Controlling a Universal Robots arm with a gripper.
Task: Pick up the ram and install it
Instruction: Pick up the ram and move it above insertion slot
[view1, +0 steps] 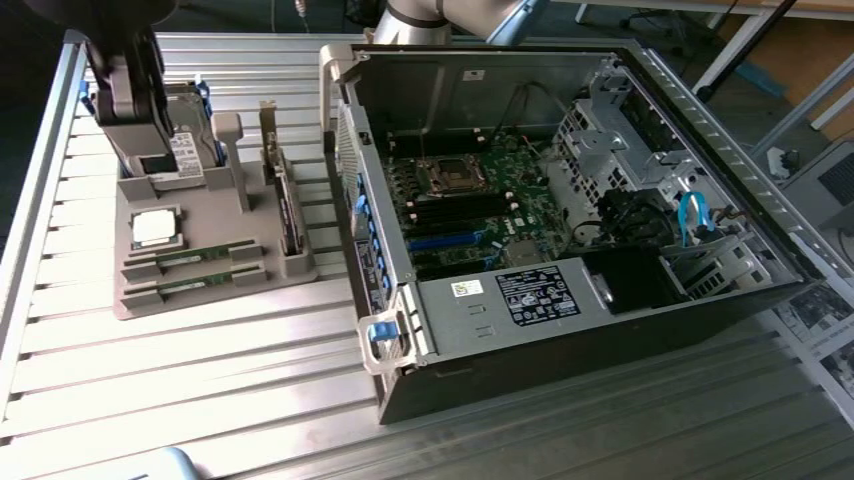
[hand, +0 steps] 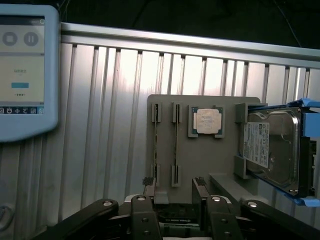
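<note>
Two rams (hand: 176, 145) stand on edge in the holder (hand: 200, 155) slots, so both faces are free for grasping. The gripper (hand: 174, 182) hangs above, jaws wide and empty, seemingly lined up with one ram.

The claw (hand: 174, 182), fingers spread, hovers over a grey tray (hand: 200, 155) holding two ram sticks (hand: 175, 145) and a CPU chip (hand: 207, 121).

Ram (view1: 187, 258) on edge in gray holder (view1: 134, 305) (twin (view1: 187, 285) alongside).

Ram sticks (hand: 175, 145) in holder (hand: 165, 107) slots — CPU (hand: 207, 121) just beside, hard drive (hand: 272, 150) beyond it.
</note>
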